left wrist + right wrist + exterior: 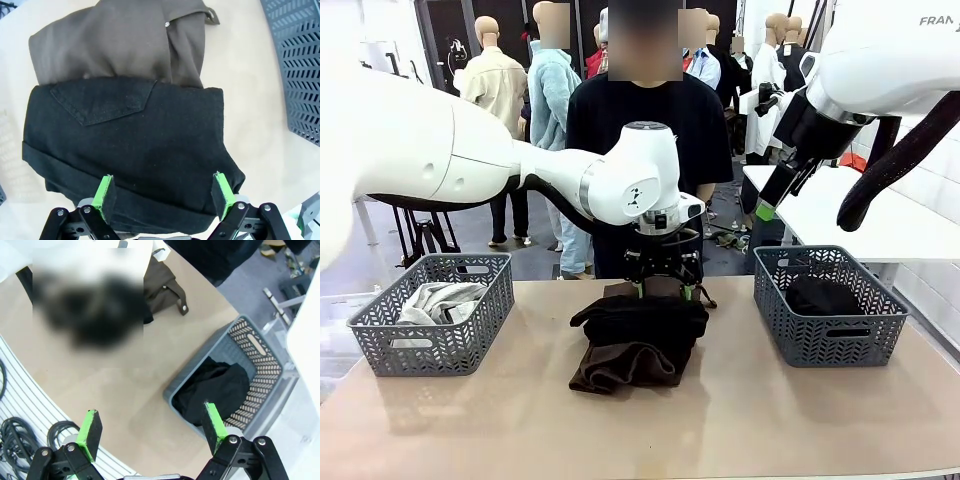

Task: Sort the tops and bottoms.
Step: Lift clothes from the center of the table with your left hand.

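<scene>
Two stacked: black garment [130, 140] atop brown garment [115, 45]. Soft, floppy, probably light; best pinched through the thick folded edge. Left gripper [162, 182] spread wide, empty, over it.

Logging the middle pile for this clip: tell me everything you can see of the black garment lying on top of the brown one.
The black garment is folded, denim-like cloth with a stitched patch pocket facing up, so it is probably trousers. It lies flat in the middle of the table, resting on the brown garment and covering part of it. The open left gripper is over one edge with its fingers spread; I cannot tell whether they touch the cloth.
</scene>
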`<state>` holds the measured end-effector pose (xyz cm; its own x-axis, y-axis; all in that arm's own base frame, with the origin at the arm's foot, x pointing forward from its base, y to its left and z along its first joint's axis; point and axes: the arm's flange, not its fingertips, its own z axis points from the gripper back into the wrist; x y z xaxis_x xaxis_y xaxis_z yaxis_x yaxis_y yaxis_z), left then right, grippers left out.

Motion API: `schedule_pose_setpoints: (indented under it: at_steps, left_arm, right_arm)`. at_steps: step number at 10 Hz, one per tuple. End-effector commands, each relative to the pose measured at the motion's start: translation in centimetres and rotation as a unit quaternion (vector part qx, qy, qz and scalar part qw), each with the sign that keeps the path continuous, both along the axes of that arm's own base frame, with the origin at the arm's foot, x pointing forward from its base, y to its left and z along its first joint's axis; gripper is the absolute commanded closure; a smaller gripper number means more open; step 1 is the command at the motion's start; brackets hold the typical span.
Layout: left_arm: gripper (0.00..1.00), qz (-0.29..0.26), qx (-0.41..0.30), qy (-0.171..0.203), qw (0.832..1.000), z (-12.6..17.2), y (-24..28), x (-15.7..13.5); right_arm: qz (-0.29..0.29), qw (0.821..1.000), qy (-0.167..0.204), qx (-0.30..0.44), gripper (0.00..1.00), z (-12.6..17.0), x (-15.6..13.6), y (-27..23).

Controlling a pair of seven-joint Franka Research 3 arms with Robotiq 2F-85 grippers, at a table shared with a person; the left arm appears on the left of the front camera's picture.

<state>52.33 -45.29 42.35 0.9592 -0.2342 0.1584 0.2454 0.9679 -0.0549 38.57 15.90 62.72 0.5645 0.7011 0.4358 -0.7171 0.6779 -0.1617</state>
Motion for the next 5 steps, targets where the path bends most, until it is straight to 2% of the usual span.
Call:
schedule_pose_setpoints:
  at_steps: [1, 5]
  left_arm:
    - [0.0, 0.025, 0.014, 0.013, 1.0, -0.57, -0.55, 0.44]
    - [0.0, 0.036, 0.011, 0.037, 0.999, -1.54, -0.65, 0.87]
  right_arm:
    - [-0.001, 1.0, 0.002, -0.001, 0.0, -0.12, 0.02, -0.11]
    - [-0.001, 1.0, 0.002, -0.001, 0.0, -0.12, 0.02, -0.11]
